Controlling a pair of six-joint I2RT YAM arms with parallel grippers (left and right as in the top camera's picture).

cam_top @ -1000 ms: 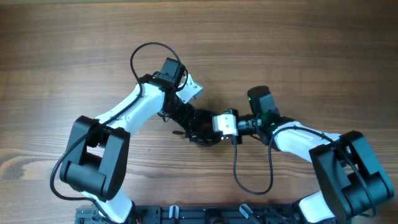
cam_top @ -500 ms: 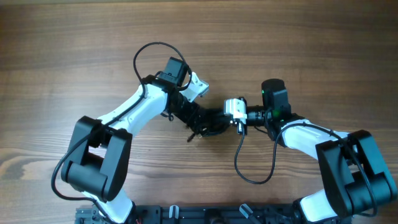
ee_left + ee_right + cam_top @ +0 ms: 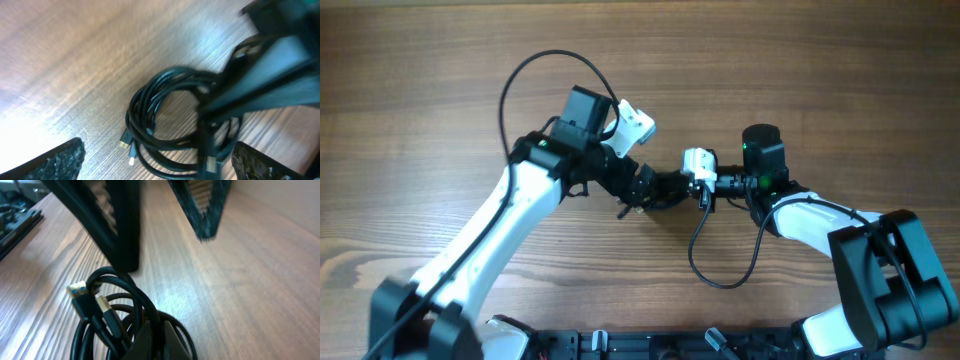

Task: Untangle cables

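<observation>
The cables [image 3: 658,193] are a small black tangle held above the wooden table between the two grippers. My right gripper [image 3: 672,190] is shut on a strand of the tangle. In the right wrist view its fingers [image 3: 150,340] pinch the coil [image 3: 95,325], and two gold-tipped plugs [image 3: 79,289] stick up at the left. My left gripper [image 3: 638,188] hovers over the tangle's left side, open. In the left wrist view its wide-apart fingertips [image 3: 62,159] flank the coil [image 3: 150,112], touching nothing, and two small plugs [image 3: 127,145] hang above the wood.
The right arm's own thicker cable [image 3: 720,265] loops over the table towards the front edge. The left arm's cable [image 3: 535,70] arcs above its wrist. A black rail [image 3: 620,345] runs along the front edge.
The right gripper has moved the tangle slightly away from the front edge. The left arm has swung out to the left, its open gripper staying over the tangle.
</observation>
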